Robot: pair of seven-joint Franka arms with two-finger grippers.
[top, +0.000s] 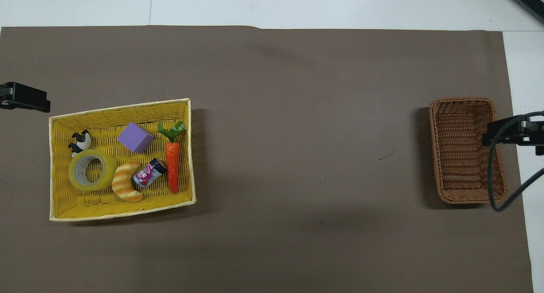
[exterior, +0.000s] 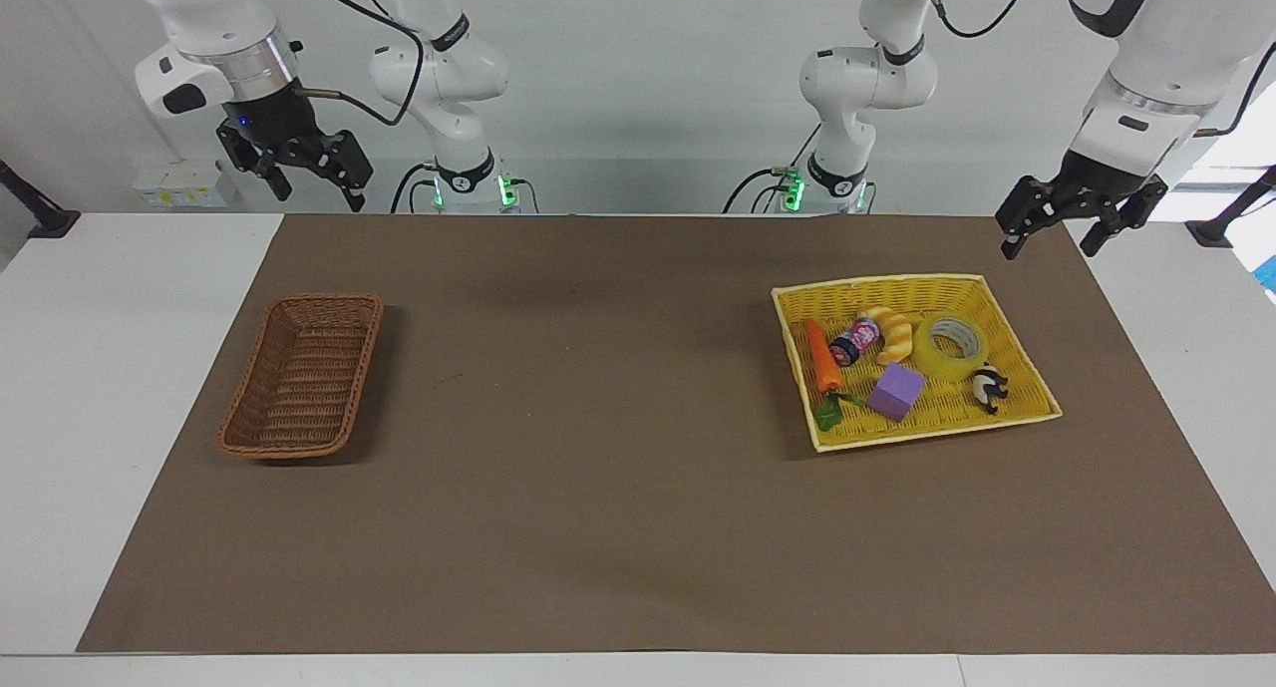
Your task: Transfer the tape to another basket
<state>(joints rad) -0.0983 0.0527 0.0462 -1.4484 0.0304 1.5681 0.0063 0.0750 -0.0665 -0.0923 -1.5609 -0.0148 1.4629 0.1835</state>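
Nothing moved yet. Tape (exterior: 952, 346) lay in yellow tray (exterior: 1032, 393), below the spread, empty left pincer (exterior: 1082, 218). Right pincer (exterior: 304, 171), spread, waited above the brown basket (exterior: 303, 376), empty. Whole transfer remained.

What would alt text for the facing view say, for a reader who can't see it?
A roll of yellow tape lies in a yellow tray-basket toward the left arm's end of a brown mat, among toys. A brown wicker basket sits toward the right arm's end. The left claw and right claw both hang open above the mat's two short ends.
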